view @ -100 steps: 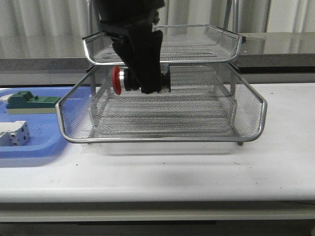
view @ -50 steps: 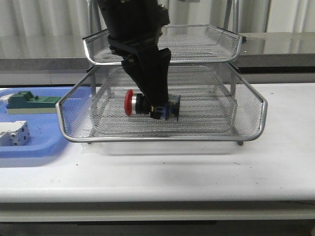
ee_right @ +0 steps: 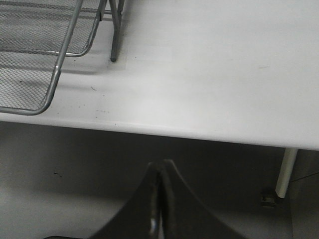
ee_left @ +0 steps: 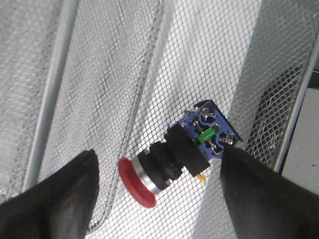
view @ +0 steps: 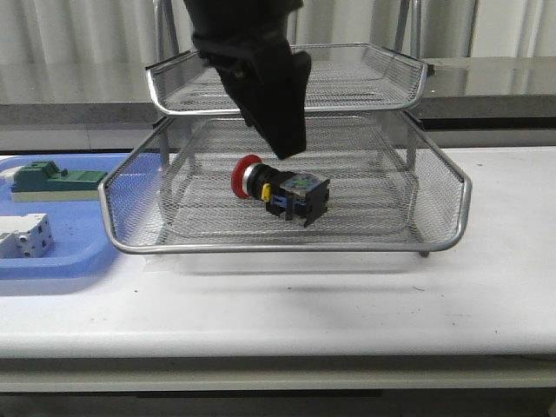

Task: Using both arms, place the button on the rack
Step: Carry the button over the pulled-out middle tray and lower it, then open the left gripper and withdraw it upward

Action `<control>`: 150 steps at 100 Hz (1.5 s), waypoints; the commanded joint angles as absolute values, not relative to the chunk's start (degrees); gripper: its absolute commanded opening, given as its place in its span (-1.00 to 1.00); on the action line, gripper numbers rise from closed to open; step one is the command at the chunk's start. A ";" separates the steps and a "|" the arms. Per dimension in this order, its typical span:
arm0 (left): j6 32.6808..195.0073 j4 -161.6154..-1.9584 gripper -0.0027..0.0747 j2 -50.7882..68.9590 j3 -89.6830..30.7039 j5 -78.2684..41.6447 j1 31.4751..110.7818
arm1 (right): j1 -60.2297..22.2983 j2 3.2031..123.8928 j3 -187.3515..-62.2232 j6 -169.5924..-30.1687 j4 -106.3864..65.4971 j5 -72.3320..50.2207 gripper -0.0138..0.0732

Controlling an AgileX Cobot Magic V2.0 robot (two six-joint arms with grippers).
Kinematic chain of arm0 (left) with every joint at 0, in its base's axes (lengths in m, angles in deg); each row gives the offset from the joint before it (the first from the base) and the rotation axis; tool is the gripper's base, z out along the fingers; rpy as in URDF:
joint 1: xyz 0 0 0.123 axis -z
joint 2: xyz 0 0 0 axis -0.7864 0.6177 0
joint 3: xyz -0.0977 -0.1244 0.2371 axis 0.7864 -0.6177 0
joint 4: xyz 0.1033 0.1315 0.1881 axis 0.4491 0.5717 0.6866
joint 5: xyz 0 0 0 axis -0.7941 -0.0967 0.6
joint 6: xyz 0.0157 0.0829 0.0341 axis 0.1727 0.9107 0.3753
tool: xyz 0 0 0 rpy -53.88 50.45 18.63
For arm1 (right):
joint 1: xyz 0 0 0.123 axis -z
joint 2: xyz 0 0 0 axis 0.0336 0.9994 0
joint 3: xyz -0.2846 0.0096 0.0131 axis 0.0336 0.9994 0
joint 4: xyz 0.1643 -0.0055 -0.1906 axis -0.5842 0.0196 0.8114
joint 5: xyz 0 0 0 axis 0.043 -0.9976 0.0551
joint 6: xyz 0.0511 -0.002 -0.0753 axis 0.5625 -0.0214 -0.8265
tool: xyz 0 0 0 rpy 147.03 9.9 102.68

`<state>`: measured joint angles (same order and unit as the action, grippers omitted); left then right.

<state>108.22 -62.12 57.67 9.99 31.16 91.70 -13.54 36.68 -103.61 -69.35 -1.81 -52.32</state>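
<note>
On rack's (view: 434, 234) lower tray: button (view: 282, 193), released since earlier; left gripper (view: 282, 143) open, at its 12 o'clock; right gripper (ee_right: 158, 199) closed.

The rack (view: 287, 239) is silvery metal: fine wire mesh with smooth, shiny round rims. Below the left gripper's matt black fingers (ee_left: 55, 194) lies the button (ee_left: 179, 154) on the mesh; its red cap looks like smooth, slightly glossy plastic, ringed by a bright metal collar, with a dull black plastic body and blue plastic end carrying small shiny metal terminals. The right gripper (ee_right: 159, 199) is dark and matt, above a smooth, matt white table (ee_right: 209, 74) with faint scuffs. Left of the rack, the tray (view: 69, 252) is smooth blue plastic.
</note>
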 commanded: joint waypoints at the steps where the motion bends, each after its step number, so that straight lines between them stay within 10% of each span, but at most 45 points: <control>1: 106.54 -62.71 0.35 51.76 12.18 30.93 90.61 | -13.60 36.77 -105.62 -69.44 -0.82 -49.22 -0.84; 78: 102.64 -74.81 0.34 18.74 -12.77 20.36 53.76 | -13.60 36.77 -105.62 -69.44 -0.82 -49.22 -0.84; 150: 102.64 -85.65 0.34 -27.29 -64.32 -16.38 50.89 | -13.60 36.77 -105.62 -69.44 -0.82 -49.22 -0.84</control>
<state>103.09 -83.03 -24.20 -62.82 -9.39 50.97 -13.54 36.68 -103.61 -69.35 -1.79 -52.41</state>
